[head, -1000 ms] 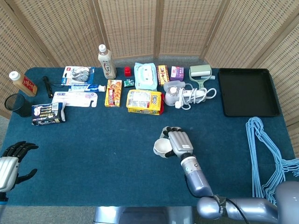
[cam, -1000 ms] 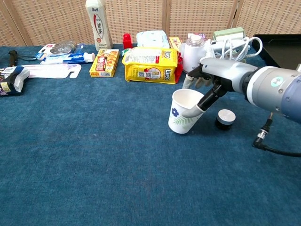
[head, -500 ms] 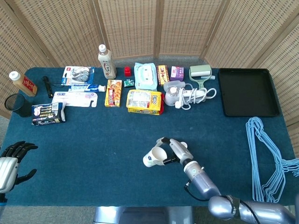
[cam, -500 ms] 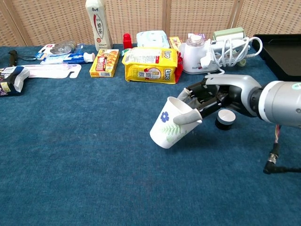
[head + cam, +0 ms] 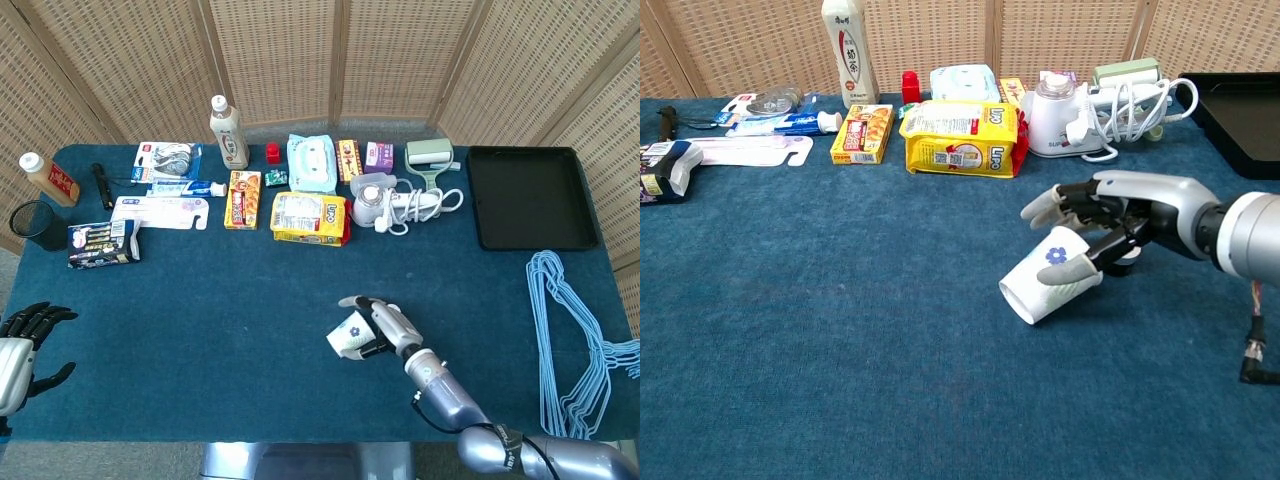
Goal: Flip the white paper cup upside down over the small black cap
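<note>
From the head view the right hand (image 5: 383, 325) pinches the white paper cup (image 5: 349, 337) while the left hand (image 5: 22, 345) idles spread, and at chest level the cup's base now tips down-left, further rolled than before, the small black cap (image 5: 1127, 265) half-hidden just behind the fingers.

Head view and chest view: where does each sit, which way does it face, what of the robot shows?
Head view: high, looking steeply down on the whole blue table; shows the left hand at the near left edge, and the right hand and forearm.
Chest view: low at the table's near edge, facing across it toward the wicker screen; shows only the right hand and forearm.
Shared: right hand gripping the tilted white paper cup, and the far row of items.
</note>
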Controlling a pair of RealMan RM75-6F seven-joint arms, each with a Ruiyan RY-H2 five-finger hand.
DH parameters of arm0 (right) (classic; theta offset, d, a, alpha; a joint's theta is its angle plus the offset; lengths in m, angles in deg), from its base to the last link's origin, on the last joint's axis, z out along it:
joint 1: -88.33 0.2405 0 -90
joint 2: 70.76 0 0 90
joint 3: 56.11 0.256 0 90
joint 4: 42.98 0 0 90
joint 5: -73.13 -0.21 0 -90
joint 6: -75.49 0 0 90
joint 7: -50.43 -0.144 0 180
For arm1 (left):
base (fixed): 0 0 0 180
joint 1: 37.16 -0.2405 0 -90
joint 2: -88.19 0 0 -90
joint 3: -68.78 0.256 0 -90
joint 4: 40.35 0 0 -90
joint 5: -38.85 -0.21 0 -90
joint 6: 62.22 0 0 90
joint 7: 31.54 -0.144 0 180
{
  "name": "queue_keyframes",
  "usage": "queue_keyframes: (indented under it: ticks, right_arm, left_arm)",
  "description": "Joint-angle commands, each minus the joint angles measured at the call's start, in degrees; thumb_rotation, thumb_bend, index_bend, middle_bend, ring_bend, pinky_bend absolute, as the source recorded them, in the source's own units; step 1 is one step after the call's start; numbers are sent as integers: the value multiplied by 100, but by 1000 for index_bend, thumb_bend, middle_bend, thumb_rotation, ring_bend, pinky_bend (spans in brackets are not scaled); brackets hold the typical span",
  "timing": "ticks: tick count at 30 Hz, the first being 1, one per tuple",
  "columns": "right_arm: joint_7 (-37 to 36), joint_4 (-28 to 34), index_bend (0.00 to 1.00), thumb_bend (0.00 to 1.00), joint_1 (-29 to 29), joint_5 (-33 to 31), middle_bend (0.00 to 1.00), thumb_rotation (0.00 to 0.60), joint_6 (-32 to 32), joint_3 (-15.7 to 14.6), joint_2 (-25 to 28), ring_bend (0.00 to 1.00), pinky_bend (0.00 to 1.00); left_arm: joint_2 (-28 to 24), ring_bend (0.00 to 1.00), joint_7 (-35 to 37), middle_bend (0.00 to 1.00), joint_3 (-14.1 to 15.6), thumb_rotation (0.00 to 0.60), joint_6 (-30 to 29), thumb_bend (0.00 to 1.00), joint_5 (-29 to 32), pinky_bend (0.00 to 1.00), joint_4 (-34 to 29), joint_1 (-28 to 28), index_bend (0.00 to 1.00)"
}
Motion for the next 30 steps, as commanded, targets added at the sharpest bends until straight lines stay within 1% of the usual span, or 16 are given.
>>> queue_keyframes:
  ticks: [1,4,7,13,16,22,30]
  right_arm:
    - [39,83,172,230,-13,201,162,533,-135,-23,105,150,32]
    - [70,193,177,230,-3,395,161,530,-186,-37,212,150,30]
    - [221,221,207,233,40,804,161,535,-236,-133,306,150,30]
    - [297,47,282,243,134,1518,163,533,-171,-337,376,150,31]
    - [291,-86,289,244,201,1835,165,532,-134,-401,388,150,30]
    - [361,-412,290,244,318,2364,173,535,-252,-489,226,150,31]
    - [566,-785,299,244,459,2849,182,532,-336,-665,-8,150,31]
  left_arm:
    - [-3,175,10,280,4,600,-15,178,-10,183,7,-9,281]
    - [-5,174,24,280,9,600,-24,179,-11,183,17,-18,281]
    - [-7,174,31,280,15,600,-24,179,-8,183,25,-25,281]
    - [-19,174,28,280,15,600,-25,179,-1,183,22,-32,281]
    - [-30,174,13,280,9,600,-32,179,12,183,21,-38,281]
    - [-42,174,6,280,11,600,-22,179,36,182,24,-48,281]
    - [-73,174,37,280,9,600,-46,179,75,183,52,-81,282]
